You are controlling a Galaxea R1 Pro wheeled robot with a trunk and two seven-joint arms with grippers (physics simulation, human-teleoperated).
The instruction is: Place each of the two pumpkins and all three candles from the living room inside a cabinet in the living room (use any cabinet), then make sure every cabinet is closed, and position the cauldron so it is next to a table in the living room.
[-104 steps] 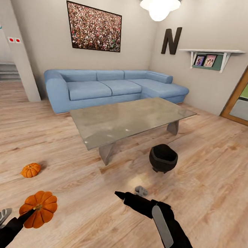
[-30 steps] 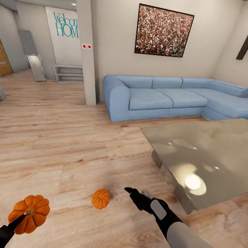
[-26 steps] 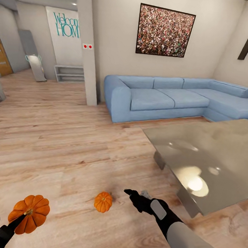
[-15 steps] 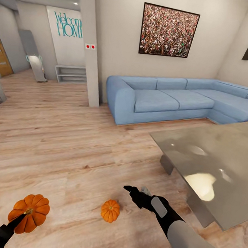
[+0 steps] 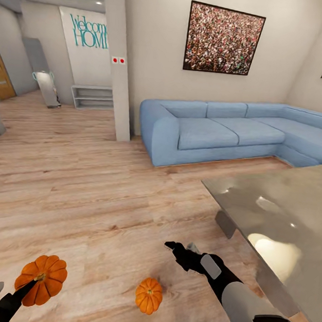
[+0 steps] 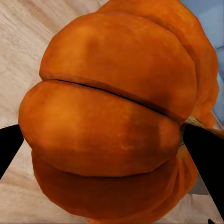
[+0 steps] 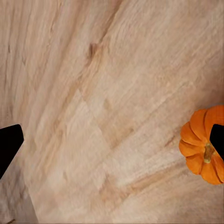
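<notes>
With one pumpkin (image 5: 41, 281) clamped in my left gripper (image 5: 22, 290) to free the other arm, I hold my right gripper (image 5: 182, 253) above the floor (image 5: 80, 193), fingers spread wide and empty, near the second pumpkin (image 5: 148, 295) beside the table (image 5: 283, 215), ready for a pick.

Black right arm (image 5: 205, 267) with grey panel and forearm; black, pointed claw fingers (image 6: 205, 154).

Left gripper (image 5: 25, 286) low, jaws clamped on pumpkin (image 5: 41, 280), right gripper (image 5: 182, 251) extended forward, jaws apart
</notes>
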